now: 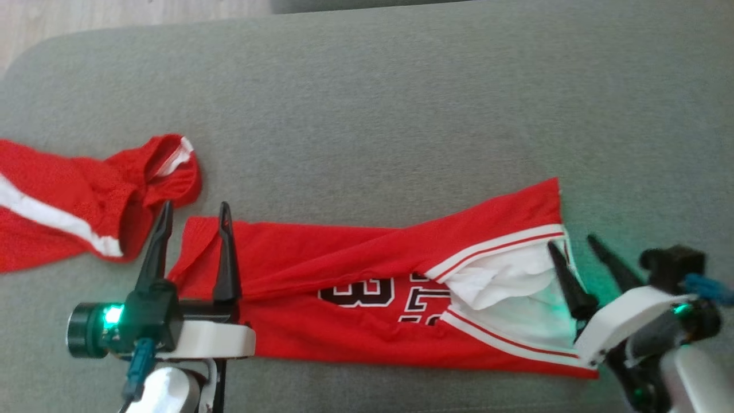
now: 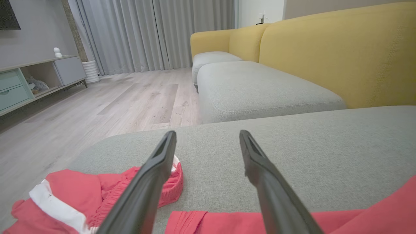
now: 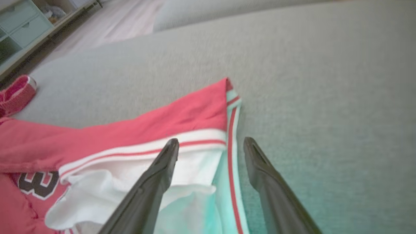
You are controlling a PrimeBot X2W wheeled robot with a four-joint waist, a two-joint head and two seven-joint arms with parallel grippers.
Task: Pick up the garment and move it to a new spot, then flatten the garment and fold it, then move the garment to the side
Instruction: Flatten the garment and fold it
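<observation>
The garment [image 1: 355,275], a red jersey with white trim and black numbers, lies folded into a long band across the grey cushion [image 1: 401,115]. My left gripper [image 1: 195,205] stands open over its left end, one finger on either side of the red corner; the left wrist view has this gripper [image 2: 207,133] above the jersey's edge [image 2: 357,214]. At the right end my right gripper [image 1: 571,241] is open over the white-trimmed hem. The right wrist view shows that gripper [image 3: 211,140] with its left finger above the white lining and the garment [image 3: 146,130] spread to its left.
A second red piece with a white stripe [image 1: 57,201] lies crumpled at the cushion's left, close to my left gripper. Beyond the cushion are a wooden floor [image 2: 113,100], a yellow sofa [image 2: 325,48] and a low cabinet [image 2: 19,84].
</observation>
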